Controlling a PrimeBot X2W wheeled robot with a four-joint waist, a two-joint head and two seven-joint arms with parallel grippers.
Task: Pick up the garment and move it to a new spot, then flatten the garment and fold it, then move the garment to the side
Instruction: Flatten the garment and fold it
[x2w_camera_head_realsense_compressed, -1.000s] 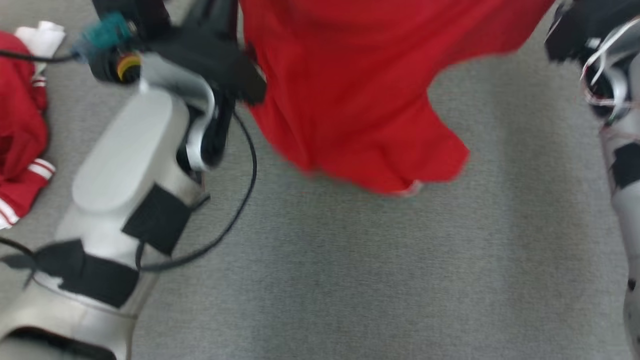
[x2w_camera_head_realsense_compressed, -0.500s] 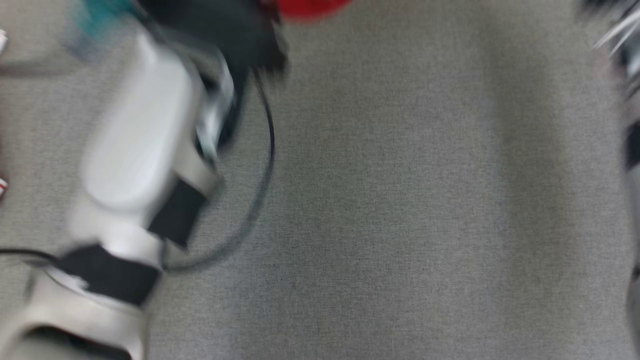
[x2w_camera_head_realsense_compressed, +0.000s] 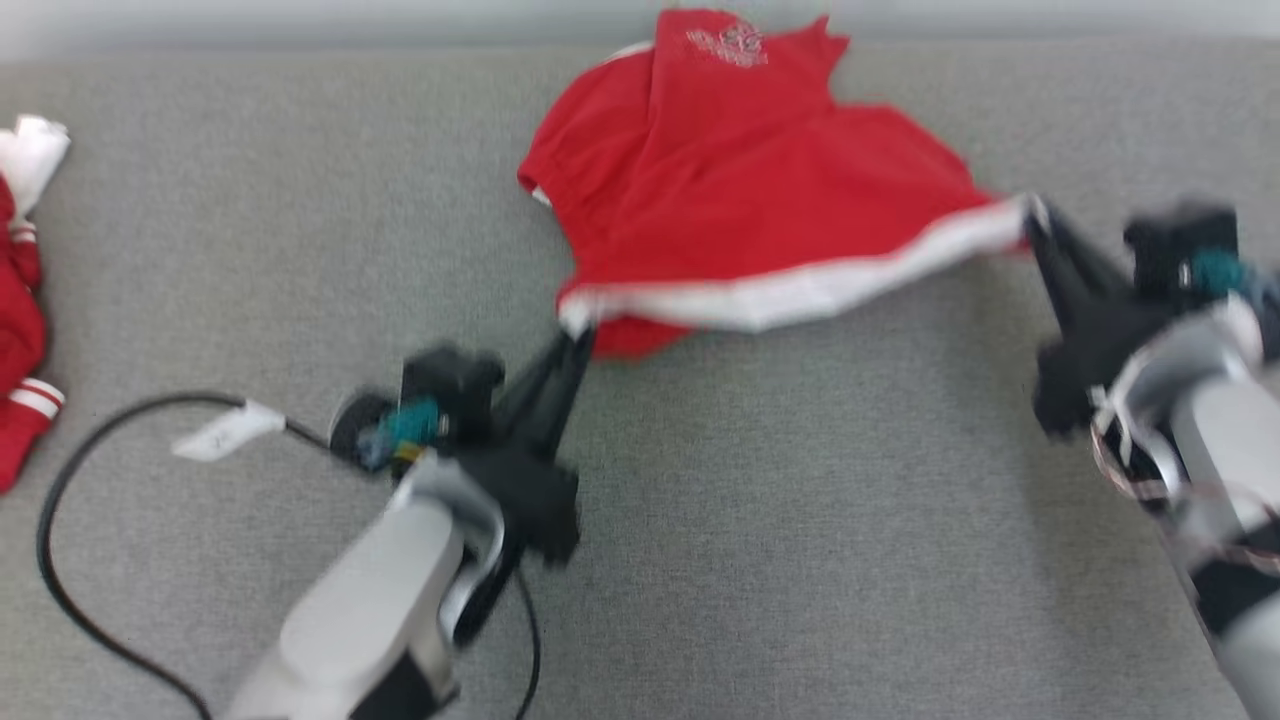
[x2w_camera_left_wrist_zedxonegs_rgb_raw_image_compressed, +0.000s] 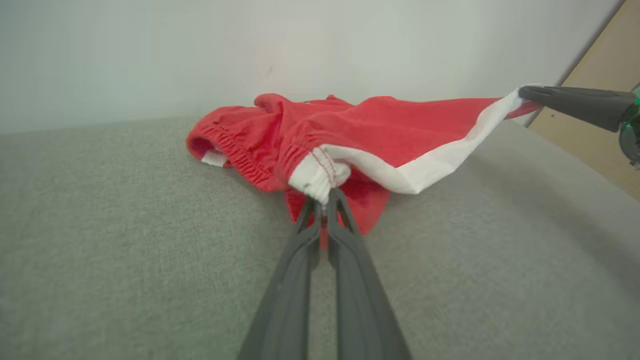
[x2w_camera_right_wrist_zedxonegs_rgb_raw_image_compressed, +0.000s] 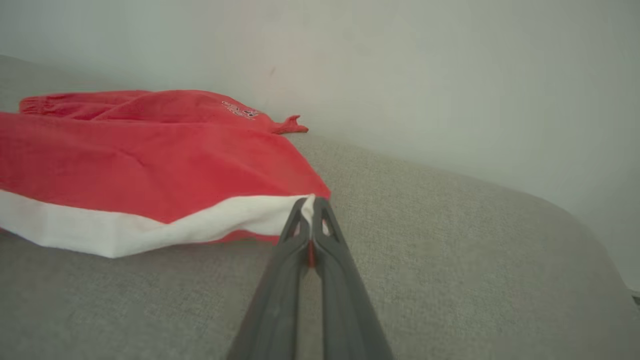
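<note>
While pinching the red garment (x2w_camera_head_realsense_compressed: 740, 190) by its white hem band (x2w_camera_head_realsense_compressed: 800, 290) at both ends, holds that edge stretched and raised just off the grey padded surface (x2w_camera_head_realsense_compressed: 800, 560), with the rest of the cloth lying rumpled toward the upper middle of the head frame, near the back edge. Looks to be at the laying-out stage: judged set down at its spot (or nearly so), not yet flat, not yet folded, not yet moved aside. Left to do, then: lower and smooth the hem, fold, shift sideways. Left gripper (x2w_camera_head_realsense_compressed: 575, 340), at centre-left of the frame: pressed fully together on the gathered corner of the band, nothing between the fingers but pinched cloth. Right gripper (x2w_camera_head_realsense_compressed: 1035, 215), at the right of the frame: likewise clamped tight on the far tip of the band. Worth noting at the left edge a second red-and-white garment (x2w_camera_head_realsense_compressed: 25, 330), well apart, and a black cable (x2w_camera_head_realsense_compressed: 60, 520) looping at lower left.
</note>
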